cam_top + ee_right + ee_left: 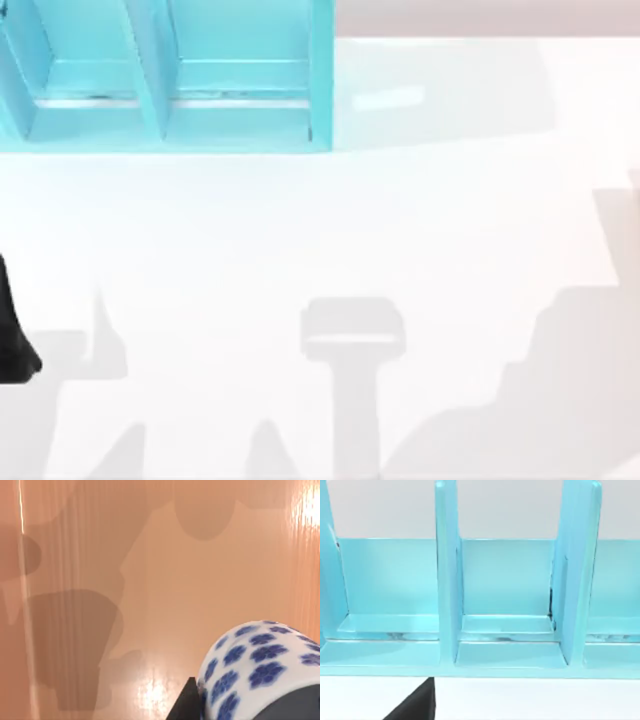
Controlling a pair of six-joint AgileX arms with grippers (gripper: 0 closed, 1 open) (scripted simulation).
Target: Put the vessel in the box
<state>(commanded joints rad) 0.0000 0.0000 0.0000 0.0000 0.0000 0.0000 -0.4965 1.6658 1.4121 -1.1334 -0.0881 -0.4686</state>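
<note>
The right gripper (192,700) hugs the blue-flowered vessel (260,665) above a glossy tan surface; whether it is clenched, I cannot tell. Release remains. Turquoise shelf (165,75) at eleven o'clock.

No readable text, labels, brands, numbers or signs in any view. Box (170,90): plain turquoise panels, unmarked. Vessel (260,665): blue flower pattern only, no lettering. Table (400,230): bare white, nothing printed.
</note>
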